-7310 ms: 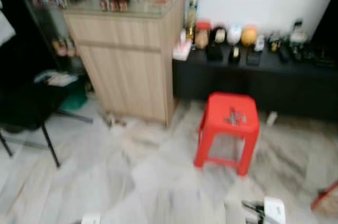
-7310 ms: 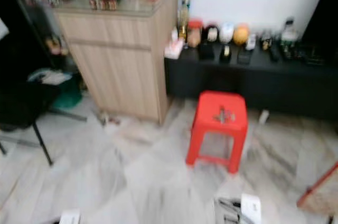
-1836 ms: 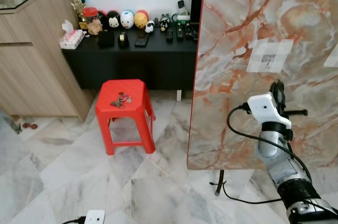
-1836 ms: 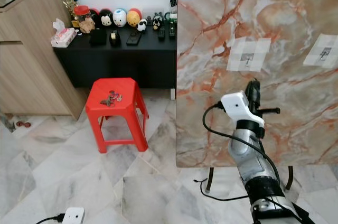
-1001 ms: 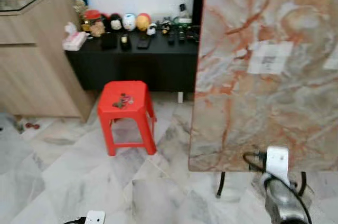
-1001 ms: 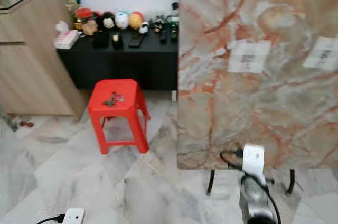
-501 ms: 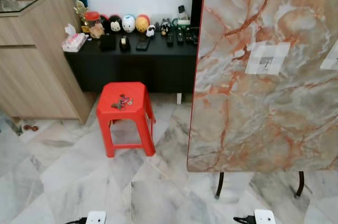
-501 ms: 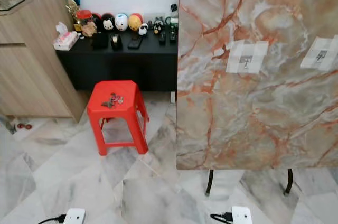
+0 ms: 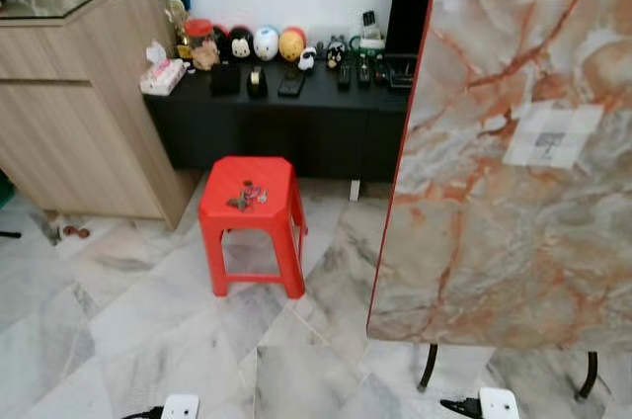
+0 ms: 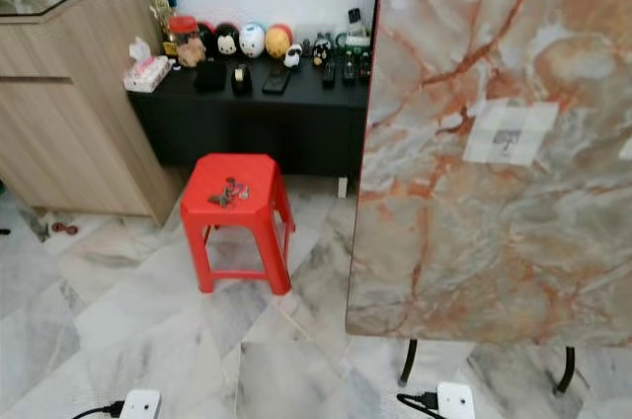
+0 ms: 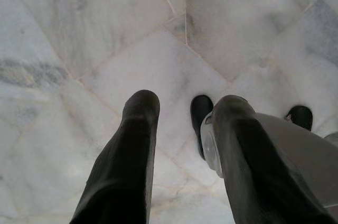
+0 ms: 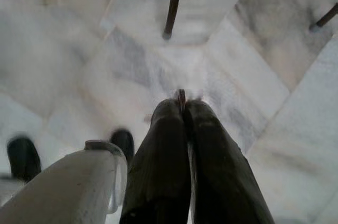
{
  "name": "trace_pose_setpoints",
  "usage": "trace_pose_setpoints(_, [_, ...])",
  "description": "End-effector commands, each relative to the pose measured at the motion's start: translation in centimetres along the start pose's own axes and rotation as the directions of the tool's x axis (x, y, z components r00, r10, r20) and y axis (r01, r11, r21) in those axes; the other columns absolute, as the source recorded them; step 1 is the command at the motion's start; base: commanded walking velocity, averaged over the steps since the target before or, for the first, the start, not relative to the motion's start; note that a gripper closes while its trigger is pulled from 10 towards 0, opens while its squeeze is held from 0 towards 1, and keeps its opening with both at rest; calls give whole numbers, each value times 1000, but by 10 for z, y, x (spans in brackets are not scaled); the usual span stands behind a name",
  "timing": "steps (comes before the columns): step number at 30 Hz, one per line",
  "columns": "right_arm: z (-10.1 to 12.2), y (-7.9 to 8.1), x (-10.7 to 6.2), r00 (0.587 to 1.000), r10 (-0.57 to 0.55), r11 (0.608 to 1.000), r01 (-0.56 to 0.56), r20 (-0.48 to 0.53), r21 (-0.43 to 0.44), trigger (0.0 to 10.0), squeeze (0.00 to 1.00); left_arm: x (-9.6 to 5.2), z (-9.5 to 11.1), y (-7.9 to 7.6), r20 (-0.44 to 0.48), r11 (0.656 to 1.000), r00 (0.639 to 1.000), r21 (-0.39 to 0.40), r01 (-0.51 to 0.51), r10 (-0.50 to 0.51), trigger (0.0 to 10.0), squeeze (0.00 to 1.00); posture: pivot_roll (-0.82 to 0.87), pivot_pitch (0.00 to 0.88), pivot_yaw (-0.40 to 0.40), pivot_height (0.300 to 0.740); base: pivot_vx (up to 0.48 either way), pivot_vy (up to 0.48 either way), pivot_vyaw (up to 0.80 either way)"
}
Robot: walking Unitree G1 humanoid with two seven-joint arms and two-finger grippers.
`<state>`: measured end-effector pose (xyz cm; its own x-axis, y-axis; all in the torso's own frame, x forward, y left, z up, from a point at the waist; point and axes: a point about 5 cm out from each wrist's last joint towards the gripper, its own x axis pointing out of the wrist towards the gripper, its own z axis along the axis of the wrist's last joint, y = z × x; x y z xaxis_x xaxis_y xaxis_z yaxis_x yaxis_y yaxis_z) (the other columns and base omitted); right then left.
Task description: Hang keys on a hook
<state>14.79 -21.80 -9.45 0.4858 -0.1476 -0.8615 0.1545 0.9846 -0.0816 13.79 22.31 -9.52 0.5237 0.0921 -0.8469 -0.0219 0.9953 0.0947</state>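
Observation:
A small bunch of keys (image 9: pixel 247 197) lies on top of a red plastic stool (image 9: pixel 221 213) that stands on the marble floor in front of a low black bench. To the right stands an upright marble-patterned board (image 9: pixel 484 241) bearing a white square patch (image 9: pixel 553 136) with a small dark hook mark. Both arms hang down. In the left wrist view my left gripper (image 11: pixel 186 102) is open over the floor tiles, with nothing between its fingers. My right gripper (image 12: pixel 181 102) points at the floor near the board's legs, its fingers pressed together; a tiny blurred sliver shows at their tips.
A wooden cabinet (image 9: pixel 79 113) stands at the left, and the black bench (image 9: pixel 286 113) with figurines and remotes runs along the white wall. The board rests on thin black legs (image 10: pixel 408 362). My feet (image 11: pixel 201 115) show beside the grippers. Open floor lies between me and the stool.
My right arm, raised in front of the board earlier, has dropped and now hangs down. The whole scene has slid to the right as the camera turned left.

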Motion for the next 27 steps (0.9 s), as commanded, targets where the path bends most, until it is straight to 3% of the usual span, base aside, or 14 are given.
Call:
trace_pose_setpoints(1, [-3,-6,-1,1000,-14,1000,13,3,20,10000,0,1,4,-5,11,1000,1000,-2,16,-16,10000,0,-113,0,-16,740,289,0,0])
trace_pose_setpoints(11, [1,-7,-1,999,-17,1000,17,28,26,10000,0,2,5,-7,10,1000,1000,-4,26,-26,10000,0,-128,0,-11,740,52,0,0])
trace_pose_setpoints(13, [8,-13,-1,997,-52,996,48,62,74,10000,0,2,6,-7,7,1000,1000,5,25,-25,10000,0,-145,0,0,740,0,0,0])
trace_pose_setpoints(20, [24,-28,-2,976,-163,984,151,145,89,10000,0,3,9,-7,17,1000,1000,4,17,-17,10000,0,-145,0,1,740,0,0,0])
trace_pose_setpoints(21, [33,-27,-2,961,-192,979,174,201,108,10000,0,2,8,-7,16,1000,1000,9,17,-17,10000,0,-143,0,-1,740,0,0,0])
trace_pose_setpoints(24, [53,-28,-5,921,-229,973,228,315,39,10000,0,2,8,-6,13,1000,1000,17,16,-16,10000,0,-136,0,-8,740,0,0,0])
trace_pose_setpoints(26, [78,-32,-10,846,-273,949,314,458,-14,10000,0,2,8,-5,15,1000,1000,10,9,-10,10000,0,-130,0,-17,740,0,0,0])
trace_pose_setpoints(27, [78,-32,-10,846,-273,949,314,458,-14,10000,0,2,8,-5,15,1000,1000,10,9,-10,10000,0,-130,0,-17,740,0,0,0])
